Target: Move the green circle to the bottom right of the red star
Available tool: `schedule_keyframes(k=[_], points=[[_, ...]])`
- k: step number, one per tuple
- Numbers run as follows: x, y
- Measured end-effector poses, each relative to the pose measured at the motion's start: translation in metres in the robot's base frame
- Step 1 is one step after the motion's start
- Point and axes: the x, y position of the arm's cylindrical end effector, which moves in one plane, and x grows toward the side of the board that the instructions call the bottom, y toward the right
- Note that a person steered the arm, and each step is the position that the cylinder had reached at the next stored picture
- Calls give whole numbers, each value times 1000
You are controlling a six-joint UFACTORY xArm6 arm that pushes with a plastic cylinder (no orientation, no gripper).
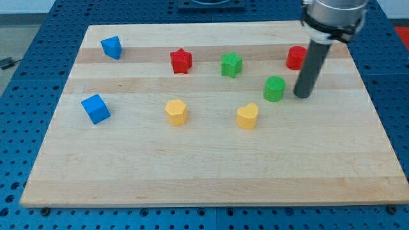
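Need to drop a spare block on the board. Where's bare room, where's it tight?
Free: the whole strip below the yellow blocks down to the board's bottom edge. Tight: upper right, where my tip sits beside the green circle and red cylinder.

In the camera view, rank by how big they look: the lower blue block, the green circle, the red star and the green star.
1. lower blue block, largest, though it lies nearer the view's bottom, which may flatter it.
2. green circle, red star and green star: too alike to rank.
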Motion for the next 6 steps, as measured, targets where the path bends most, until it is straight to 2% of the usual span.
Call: schedule_keyframes(k=[2,3,5,6], points=[[-5,-93],[-20,-115],[-22,-115],[-28,-141]])
